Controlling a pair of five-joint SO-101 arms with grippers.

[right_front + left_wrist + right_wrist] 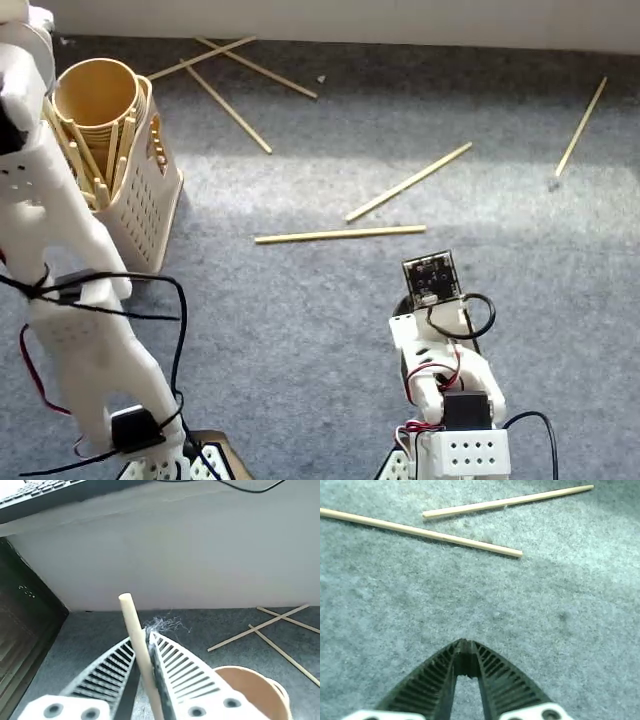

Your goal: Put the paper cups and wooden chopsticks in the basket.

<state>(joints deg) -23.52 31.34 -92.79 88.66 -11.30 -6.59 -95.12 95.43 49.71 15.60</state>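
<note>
My left gripper is shut on a wooden chopstick, which stands nearly upright between its fingers. Just beside and below it is the rim of a paper cup. In the high view the left arm rises over the white basket at the far left, which holds stacked paper cups and several chopsticks. My right gripper is shut on nothing, low over the carpet. Two chopsticks lie ahead of it, and both also show in the high view.
More chopsticks lie on the grey carpet: three crossed near the back wall, and one at the far right. The right arm sits at the front, right of centre. A white wall runs along the back.
</note>
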